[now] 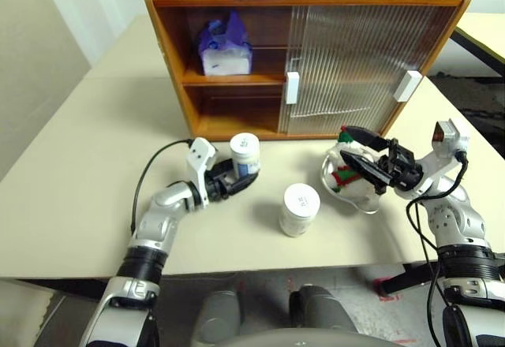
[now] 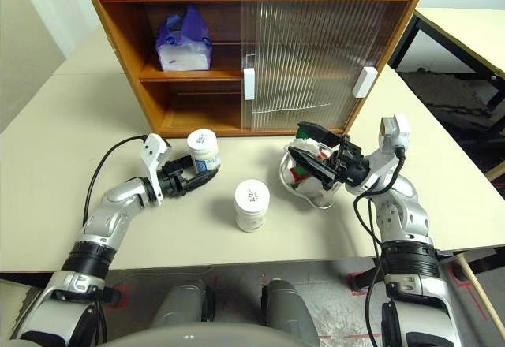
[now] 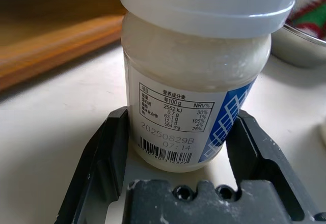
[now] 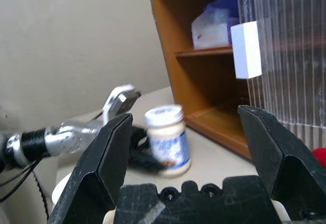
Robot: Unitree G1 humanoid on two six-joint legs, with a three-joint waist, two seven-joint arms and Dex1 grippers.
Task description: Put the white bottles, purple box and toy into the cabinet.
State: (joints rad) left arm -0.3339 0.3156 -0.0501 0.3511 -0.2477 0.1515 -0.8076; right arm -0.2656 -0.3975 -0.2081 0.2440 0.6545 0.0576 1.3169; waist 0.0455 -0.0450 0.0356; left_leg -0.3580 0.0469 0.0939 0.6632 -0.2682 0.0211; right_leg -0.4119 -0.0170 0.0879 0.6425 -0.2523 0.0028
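Now left gripper (image 1: 237,175) straddles upright white bottle (image 1: 245,154) near cabinet (image 1: 237,55), fingers flanking, not visibly clamped. Right gripper (image 1: 364,158) gapes empty above toy (image 1: 344,175) in metal bowl (image 2: 304,192). Second bottle (image 1: 299,209) between. Purple box (image 1: 225,46) shelved.

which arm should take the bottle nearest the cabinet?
Left, probably. The left pincer already has its fingers on either side of that white bottle, just in front of the cabinet and its open left half. The right pincer hangs open over the metal bowl.
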